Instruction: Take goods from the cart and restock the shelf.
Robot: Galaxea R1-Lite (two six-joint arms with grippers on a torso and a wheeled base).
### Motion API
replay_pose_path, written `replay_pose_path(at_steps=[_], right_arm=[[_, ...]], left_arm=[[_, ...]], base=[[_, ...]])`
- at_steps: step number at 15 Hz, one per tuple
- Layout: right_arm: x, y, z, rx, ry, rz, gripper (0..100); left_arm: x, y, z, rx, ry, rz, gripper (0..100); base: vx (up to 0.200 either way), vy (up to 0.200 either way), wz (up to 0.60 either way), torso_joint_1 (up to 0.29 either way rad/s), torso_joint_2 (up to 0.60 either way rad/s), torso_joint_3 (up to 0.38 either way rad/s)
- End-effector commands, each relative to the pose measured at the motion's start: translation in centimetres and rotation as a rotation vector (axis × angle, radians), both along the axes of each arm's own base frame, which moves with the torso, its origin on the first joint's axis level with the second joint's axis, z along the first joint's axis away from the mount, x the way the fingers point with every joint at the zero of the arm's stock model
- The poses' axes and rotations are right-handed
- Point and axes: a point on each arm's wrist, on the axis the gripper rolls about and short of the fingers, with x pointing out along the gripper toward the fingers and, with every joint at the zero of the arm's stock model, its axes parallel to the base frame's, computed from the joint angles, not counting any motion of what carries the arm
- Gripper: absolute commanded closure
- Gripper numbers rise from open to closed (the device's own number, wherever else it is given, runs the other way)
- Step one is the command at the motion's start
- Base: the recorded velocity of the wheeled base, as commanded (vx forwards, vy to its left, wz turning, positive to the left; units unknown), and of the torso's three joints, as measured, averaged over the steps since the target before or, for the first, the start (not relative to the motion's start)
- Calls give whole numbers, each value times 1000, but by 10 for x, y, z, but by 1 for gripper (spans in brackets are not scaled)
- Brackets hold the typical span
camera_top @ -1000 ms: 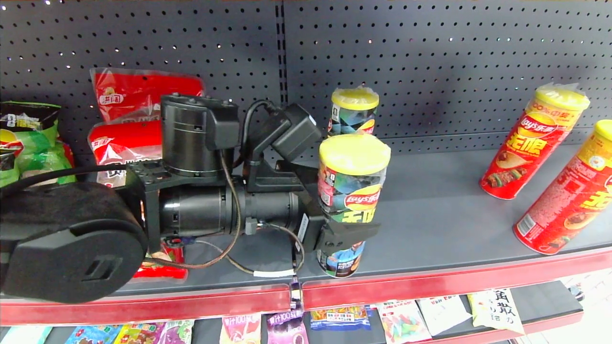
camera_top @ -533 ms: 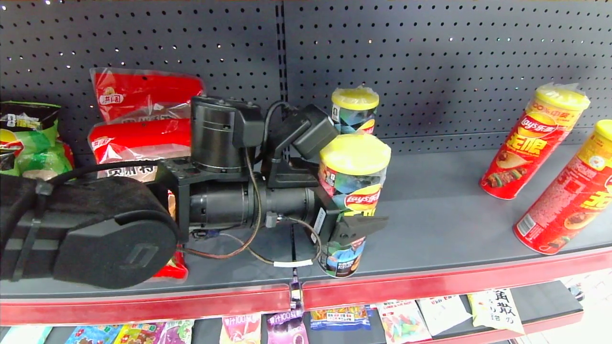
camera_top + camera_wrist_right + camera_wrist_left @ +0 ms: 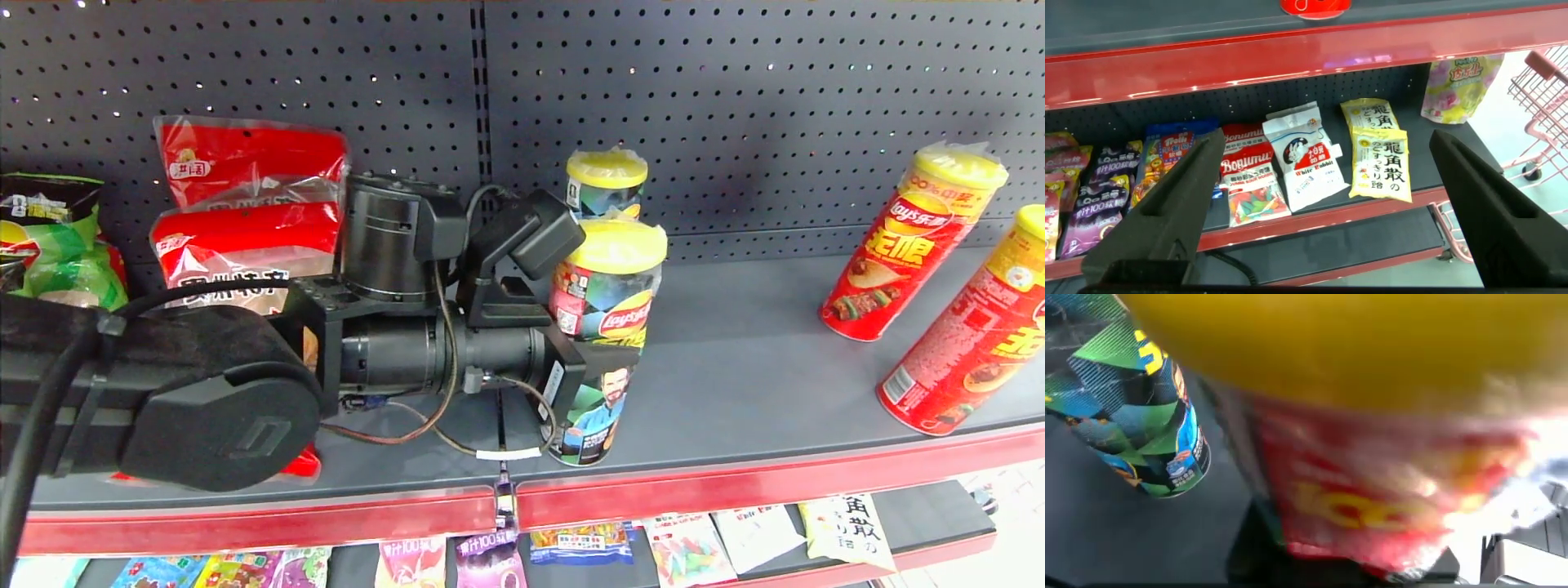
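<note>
Chip can (image 3: 602, 286) with the yellow lid stands mid-frame near the front edge of the shelf (image 3: 735, 384), just ahead of a matching can (image 3: 606, 184). The left gripper (image 3: 604, 359) has its fingers against the can's middle. It's a cardboard tube, so I'd guess light and stiff but crushable and a bit slick. A mid-body hold with a gentle squeeze makes sense. The right gripper (image 3: 1323, 139) fingers are spread wide.

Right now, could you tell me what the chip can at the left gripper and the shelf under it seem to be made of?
Chip can: probably cardboard under glossy printed wrap, which shines; yellow lid looks like soft plastic. Shelf: likely painted metal, matte grey, smooth.
</note>
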Motion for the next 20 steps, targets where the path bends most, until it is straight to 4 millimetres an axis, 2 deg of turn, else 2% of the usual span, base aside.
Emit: replay_pose_path(at_steps=[1,7,13,15,20], right_arm=[[0,0,0,1,1,-1,0],[0,0,0,-1,2,1,0],[0,0,0,1,1,1,0],[0,0,0,-1,2,1,0],[0,0,0,1,1,-1,0]], left_arm=[[-1,2,3,-8,-3,-10,100],[8,5,18,-88,-8,-227,100],[24,-2,7,-89,-64,-400,100],[32,-1,2,-81,-90,-405,100],[38,3,-1,-76,-122,-422,100]], base=[[0,0,0,0,0,0],[0,0,0,0,0,0],[0,0,0,0,0,0],[0,0,0,0,0,0],[0,0,0,0,0,0]])
